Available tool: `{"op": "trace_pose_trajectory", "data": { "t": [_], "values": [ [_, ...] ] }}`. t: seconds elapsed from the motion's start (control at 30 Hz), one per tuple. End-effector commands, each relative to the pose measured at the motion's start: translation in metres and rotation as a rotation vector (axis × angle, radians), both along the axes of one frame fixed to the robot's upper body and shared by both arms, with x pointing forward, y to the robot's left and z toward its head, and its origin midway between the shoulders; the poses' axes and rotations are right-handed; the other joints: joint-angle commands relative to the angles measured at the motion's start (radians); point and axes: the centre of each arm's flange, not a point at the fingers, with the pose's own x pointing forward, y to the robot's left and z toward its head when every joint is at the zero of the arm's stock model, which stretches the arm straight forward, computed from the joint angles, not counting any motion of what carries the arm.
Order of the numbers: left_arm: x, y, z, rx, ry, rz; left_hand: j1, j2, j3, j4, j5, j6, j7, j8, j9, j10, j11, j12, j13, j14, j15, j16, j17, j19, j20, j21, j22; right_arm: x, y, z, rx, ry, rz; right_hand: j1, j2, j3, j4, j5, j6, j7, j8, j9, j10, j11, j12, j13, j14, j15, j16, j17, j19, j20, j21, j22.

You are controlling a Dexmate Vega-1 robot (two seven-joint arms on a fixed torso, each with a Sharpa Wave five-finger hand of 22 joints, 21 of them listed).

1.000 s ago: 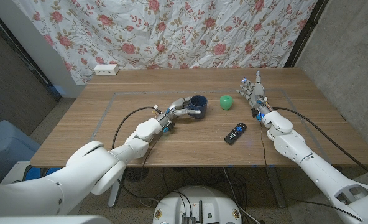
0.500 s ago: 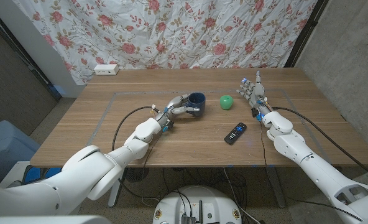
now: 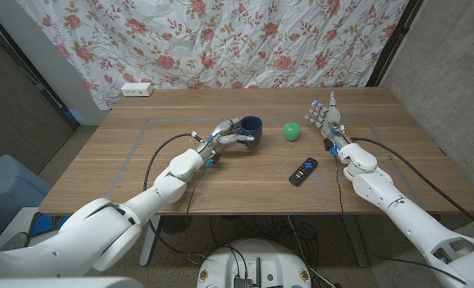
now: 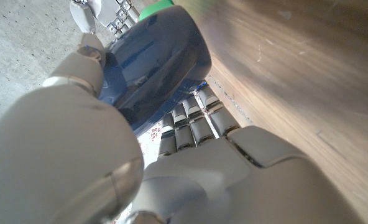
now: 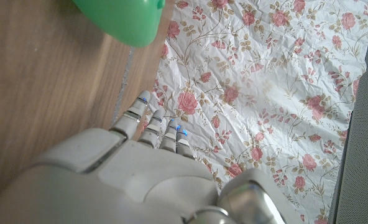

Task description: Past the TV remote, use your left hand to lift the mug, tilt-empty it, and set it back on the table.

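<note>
My left hand (image 3: 225, 135) grips a dark blue mug (image 3: 251, 128) by its side, left of the table's middle; the mug looks just off the wood, its mouth facing up. In the left wrist view my fingers (image 4: 190, 121) wrap around the mug (image 4: 159, 68). A black TV remote (image 3: 303, 170) lies nearer the front edge, to the mug's right. My right hand (image 3: 324, 117) stands upright at the right with fingers apart, holding nothing; its own view shows the hand's palm (image 5: 134, 174).
A green ball (image 3: 291, 131) sits between the mug and my right hand, also seen as a green ball (image 5: 122, 18) close ahead of that hand. A white power strip (image 3: 137, 89) lies at the table's far left edge. A floral curtain hangs behind.
My left hand has carried the mug slightly up and away from the front edge. The right hand, ball and remote have stayed put.
</note>
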Motion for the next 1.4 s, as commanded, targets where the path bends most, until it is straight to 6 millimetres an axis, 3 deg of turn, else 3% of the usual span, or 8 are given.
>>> {"op": "trace_pose_trajectory", "data": {
  "t": [0.03, 1.4],
  "values": [
    [-0.016, 0.013, 0.018, 0.053, -0.026, 0.033, 0.077, 0.094, -0.007, 0.002, 0.006, 0.026, -0.004, 0.013, 0.003, 0.044, -0.035, 0.008, 0.009, 0.014, -0.065, 0.006, 0.004, 0.008, -0.006, 0.006, 0.004, 0.0, 0.0, 0.0, 0.0, -0.001, 0.0, -0.009, 0.05, 0.0, 0.007, 0.006, 0.007, -0.001, 0.005, 0.005, 0.002, -0.003, 0.006, 0.005, 0.006, -0.004, 0.004, 0.004, 0.005, -0.002, 0.005, 0.002],
    [-0.053, 0.042, 0.056, 0.273, -0.034, 0.154, 0.079, 0.127, -0.058, 0.006, 0.012, 0.047, 0.002, 0.053, 0.013, 0.08, -0.039, 0.024, 0.046, 0.038, -0.066, 0.032, 0.018, 0.029, 0.001, 0.008, 0.007, 0.0, 0.0, 0.0, 0.0, -0.001, 0.0, -0.009, 0.05, 0.0, 0.007, 0.006, 0.007, -0.002, 0.005, 0.005, 0.003, -0.002, 0.006, 0.005, 0.007, -0.005, 0.005, 0.004, 0.005, -0.003, 0.005, 0.002]
  ]
}}
